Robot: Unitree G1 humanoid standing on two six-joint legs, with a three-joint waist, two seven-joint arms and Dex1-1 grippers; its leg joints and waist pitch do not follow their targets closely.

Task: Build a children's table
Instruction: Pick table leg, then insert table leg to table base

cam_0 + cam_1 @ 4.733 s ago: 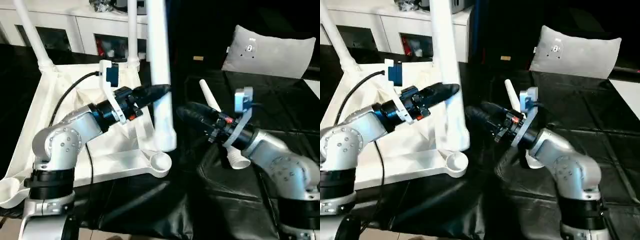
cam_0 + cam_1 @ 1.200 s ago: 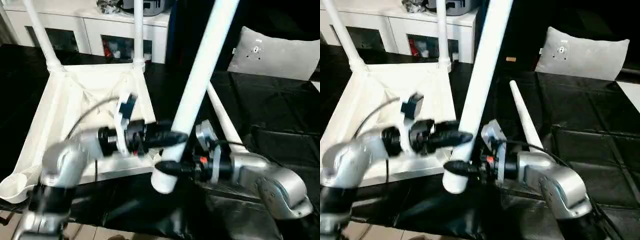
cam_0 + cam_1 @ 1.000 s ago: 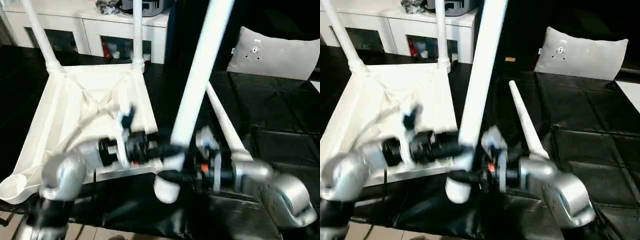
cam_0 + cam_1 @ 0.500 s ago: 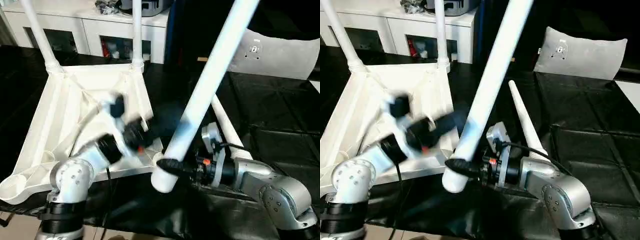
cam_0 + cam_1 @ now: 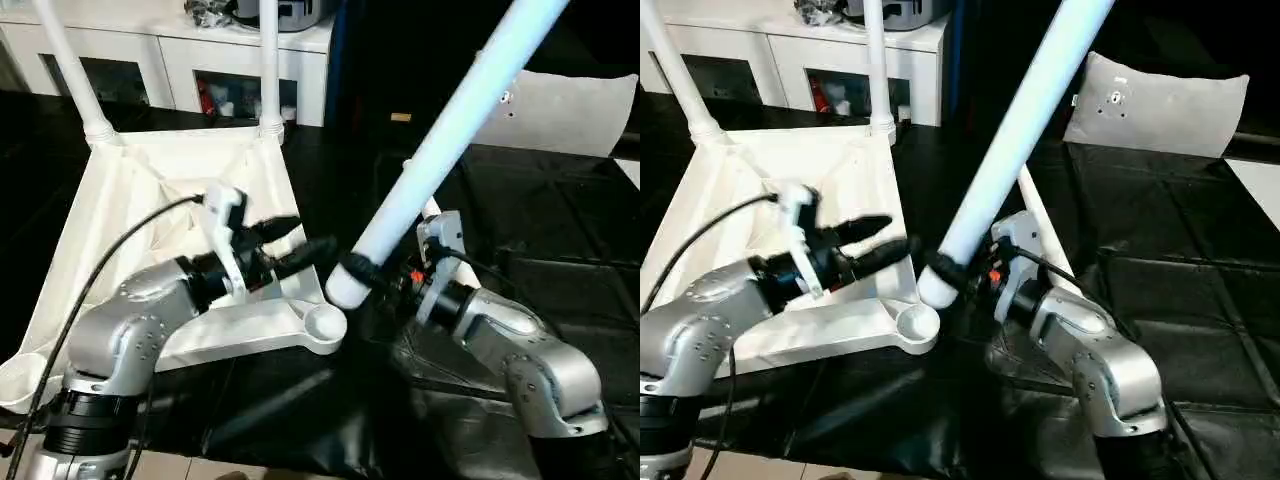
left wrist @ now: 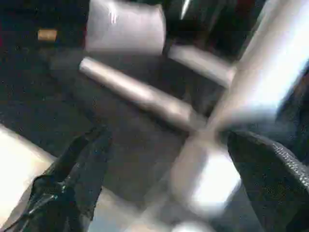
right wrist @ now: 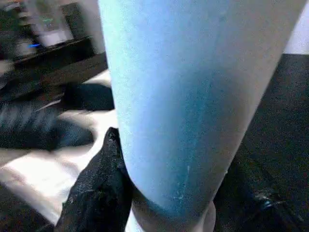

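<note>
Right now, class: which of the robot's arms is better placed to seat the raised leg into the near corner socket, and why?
Right. The right gripper already clamps the leg near its thick end, just above the empty socket; the left gripper is open, holding nothing.

Black quilted cover (image 5: 560, 210) over the work surface; white cabinet (image 5: 180, 60) with glass doors behind; grey-white pillow (image 5: 1160, 105) far right.

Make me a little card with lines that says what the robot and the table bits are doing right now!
Table top: white plastic rectangular top, upside down on the black cover
Legs fitted: two white tube legs standing in the far corner sockets
Near socket: round corner socket, empty
Right gripper: shut on a long white tapered leg, tilted
Left gripper: open, holding nothing
Spare leg: lying on the cover
</note>
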